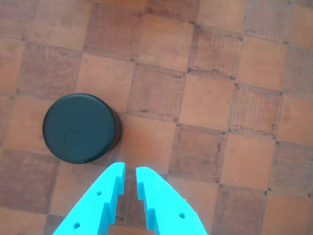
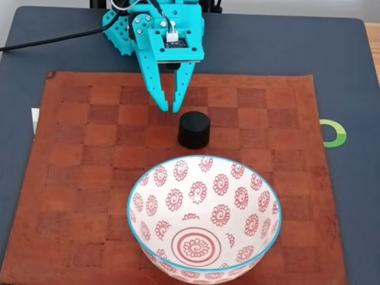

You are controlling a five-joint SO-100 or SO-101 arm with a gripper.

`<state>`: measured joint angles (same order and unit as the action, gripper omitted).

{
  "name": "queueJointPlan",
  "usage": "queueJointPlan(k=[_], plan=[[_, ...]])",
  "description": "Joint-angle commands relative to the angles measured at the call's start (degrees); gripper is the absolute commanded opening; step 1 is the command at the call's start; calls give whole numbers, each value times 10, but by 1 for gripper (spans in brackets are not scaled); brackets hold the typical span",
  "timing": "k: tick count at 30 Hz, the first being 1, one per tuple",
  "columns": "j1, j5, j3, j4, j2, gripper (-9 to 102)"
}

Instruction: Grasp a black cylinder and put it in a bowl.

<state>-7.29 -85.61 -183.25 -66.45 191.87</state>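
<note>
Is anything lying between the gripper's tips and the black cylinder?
Nothing: in the fixed view the gripper and the black cylinder are separated by bare brown checkered mat. The wrist view agrees.

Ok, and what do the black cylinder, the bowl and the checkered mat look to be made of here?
The black cylinder: matte, dull finish with no glare, probably plastic or rubber; hard to say which. The bowl: glazed ceramic by its glossy white surface, printed red medallions and light blue rim. The checkered mat: brown squares with a grained, embossed texture in the wrist view, likely leather or imitation leather.
</note>
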Motion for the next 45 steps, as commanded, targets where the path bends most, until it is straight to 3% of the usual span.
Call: queueJointPlan(k=[1, 30, 45], plan=[[-7, 3, 23, -11, 7, 1], [-4, 4, 58, -17, -11, 1], [-4, 6, 257, -30, -290, 1]])
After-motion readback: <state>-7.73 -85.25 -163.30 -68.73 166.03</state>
